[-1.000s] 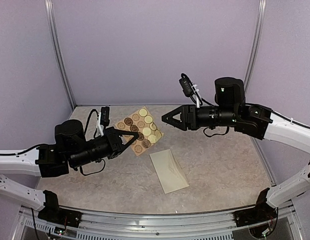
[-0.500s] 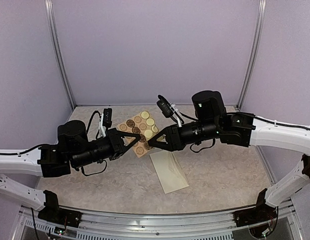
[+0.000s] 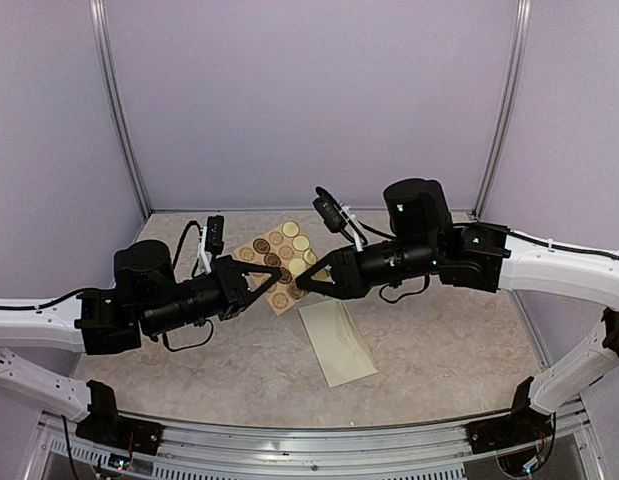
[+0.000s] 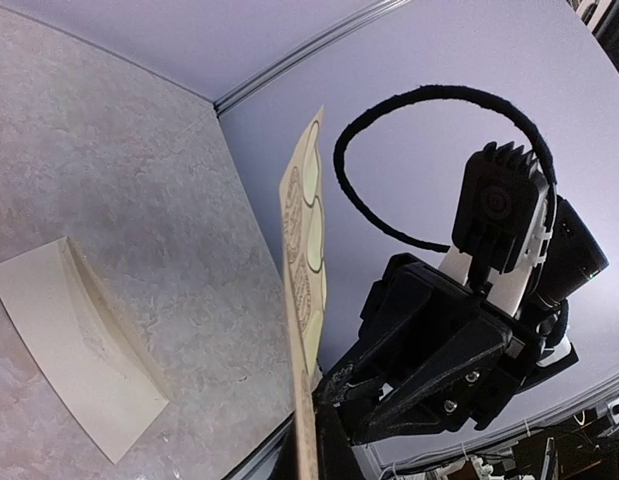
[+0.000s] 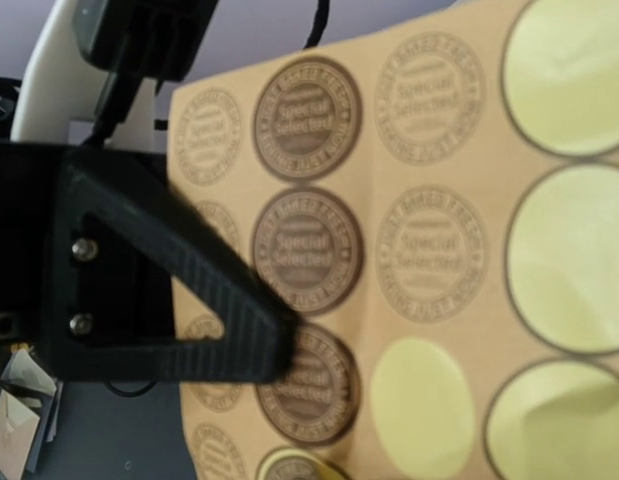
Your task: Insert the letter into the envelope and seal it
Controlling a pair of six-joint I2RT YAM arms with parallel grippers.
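Moved in at sticker card (image 3: pixel 285 250) — right gripper (image 3: pixel 300 284), grip unclear; left gripper (image 3: pixel 273 276) clamps card; envelope (image 3: pixel 337 343) flat.

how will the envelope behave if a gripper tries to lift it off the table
The envelope looks like thin paper, so likely light and floppy, sagging if pinched by one corner. It lies almost flat on the table, so a push would probably slide it rather than lift an edge. Its raised crease suggests it dents easily.
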